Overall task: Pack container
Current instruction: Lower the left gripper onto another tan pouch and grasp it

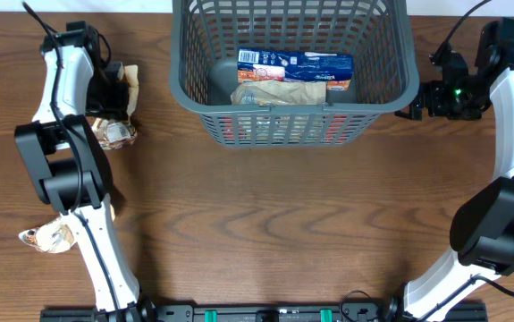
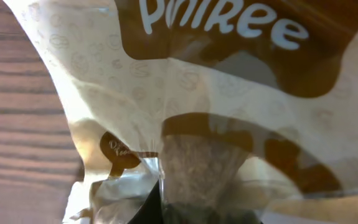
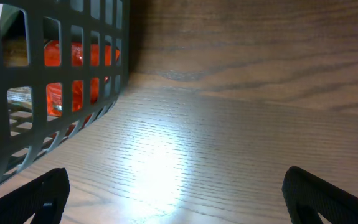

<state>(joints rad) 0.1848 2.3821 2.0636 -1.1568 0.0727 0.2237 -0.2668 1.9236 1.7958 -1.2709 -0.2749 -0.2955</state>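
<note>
Noted small wrapper [image 1: 46,237] well near-left of basket [image 1: 283,125], then left gripper [image 1: 112,89] left of basket over tan snack bag [image 2: 91,81], grip not discernible, right gripper [image 3: 179,199] spread wide and empty just right of basket, basket itself far-centre on table [image 1: 265,215], blue packet [image 1: 297,63] inside.
</note>
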